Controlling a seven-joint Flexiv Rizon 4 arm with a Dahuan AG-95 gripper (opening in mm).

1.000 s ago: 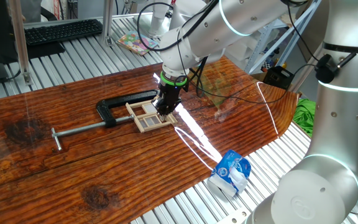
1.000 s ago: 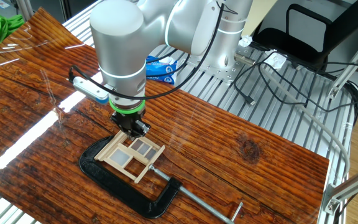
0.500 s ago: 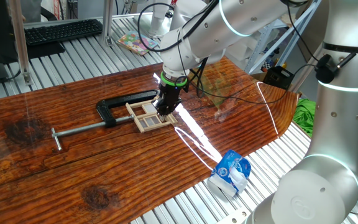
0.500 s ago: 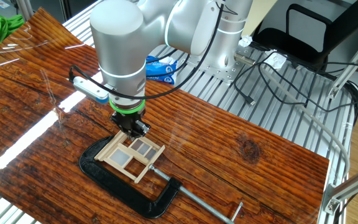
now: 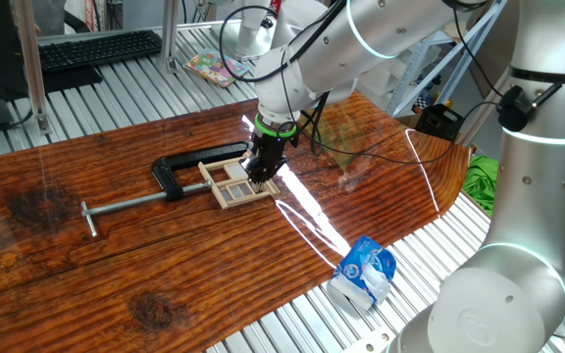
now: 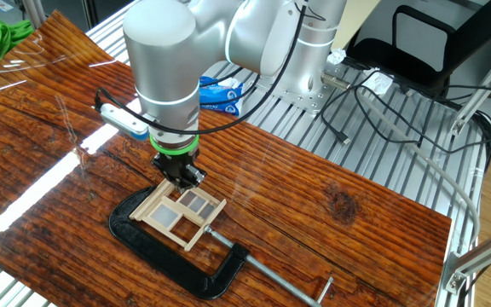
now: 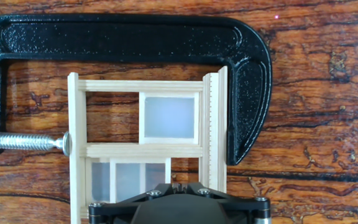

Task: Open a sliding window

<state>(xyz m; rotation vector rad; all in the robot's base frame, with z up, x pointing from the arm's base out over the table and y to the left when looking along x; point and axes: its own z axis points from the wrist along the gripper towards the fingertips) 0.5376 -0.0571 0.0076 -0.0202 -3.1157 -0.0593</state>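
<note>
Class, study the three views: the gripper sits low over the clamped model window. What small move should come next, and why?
Probably a short slide of the sash along its track. The gripper is already down at the window, which the clamp pins by its frame, so only the sash should move. The fingertips are hidden, so contact is unconfirmed.

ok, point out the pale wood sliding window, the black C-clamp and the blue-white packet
pale wood sliding window (image 7: 145,150), hand view, middle crossbar
black C-clamp (image 7: 135,32), hand view, top spine
blue-white packet (image 5: 364,272), one fixed view, centre
</note>
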